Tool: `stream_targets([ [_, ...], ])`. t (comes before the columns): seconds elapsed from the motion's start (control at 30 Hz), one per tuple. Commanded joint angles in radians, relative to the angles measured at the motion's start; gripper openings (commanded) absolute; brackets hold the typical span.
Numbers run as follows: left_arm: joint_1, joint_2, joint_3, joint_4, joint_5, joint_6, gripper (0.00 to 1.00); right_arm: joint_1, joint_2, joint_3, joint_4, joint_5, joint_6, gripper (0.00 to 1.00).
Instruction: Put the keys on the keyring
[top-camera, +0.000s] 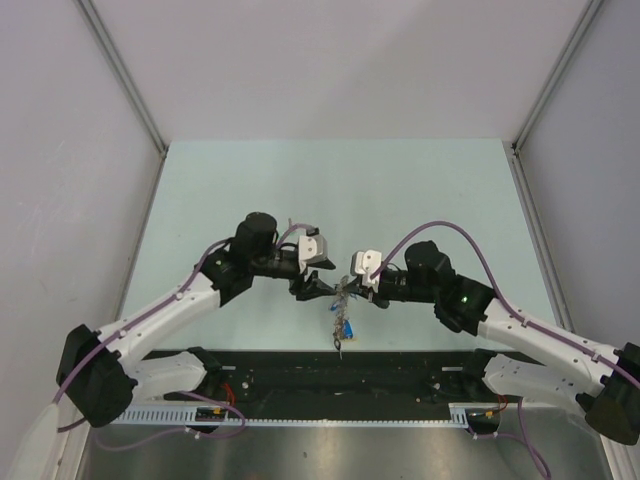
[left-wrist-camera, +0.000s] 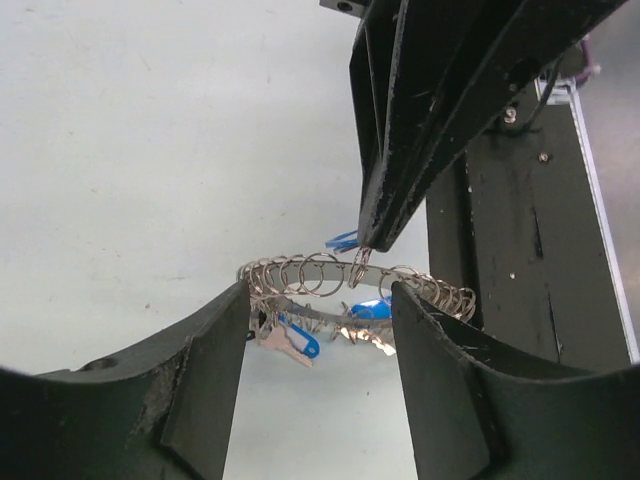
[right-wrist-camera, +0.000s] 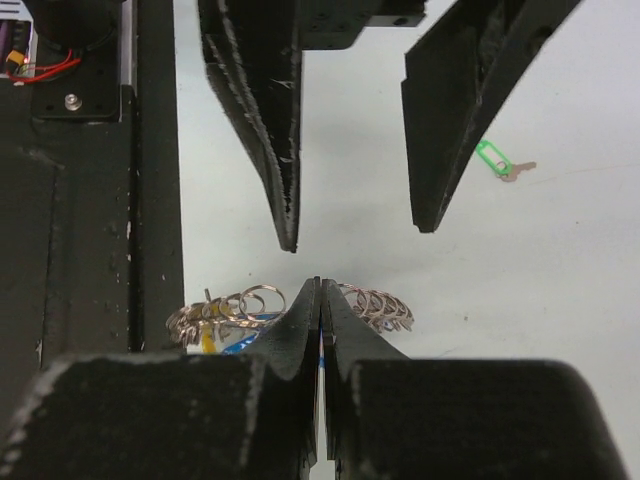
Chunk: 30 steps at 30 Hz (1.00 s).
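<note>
Keyring (left-wrist-camera: 300, 272) of grey metal, fringed with wire loops and blue-tagged keys, hangs above the pale surface (left-wrist-camera: 120, 150), pinched at its rim by the right claw (right-wrist-camera: 319, 290), fingers pressed together. Left claw (left-wrist-camera: 320, 292) stands spread, one finger either side of it. Green-tagged silver key (right-wrist-camera: 497, 160) lies well apart on the surface.

We see the keyring (left-wrist-camera: 325, 313), a grey band strung with small wire loops and dangling blue-tagged keys (left-wrist-camera: 300, 342), raised upright; one green-tagged key (right-wrist-camera: 497, 158) lies flat, well apart.
</note>
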Motion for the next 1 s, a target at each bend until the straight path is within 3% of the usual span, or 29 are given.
stream_targets([
  [0.0,0.002,0.086,0.119,-0.210,0.105,0.224,0.60,-0.004,-0.003,0.063,0.010,-0.028,-0.030,0.00],
  [0.17,0.000,0.178,0.205,-0.313,0.164,0.270,0.50,-0.002,-0.002,0.065,0.004,-0.023,-0.032,0.00],
  [0.4,-0.016,0.211,0.199,-0.286,0.211,0.261,0.42,-0.001,0.001,0.065,0.002,-0.022,-0.032,0.00],
  [0.97,-0.036,0.249,0.205,-0.247,0.230,0.229,0.30,0.013,0.008,0.074,-0.007,-0.020,-0.030,0.00],
])
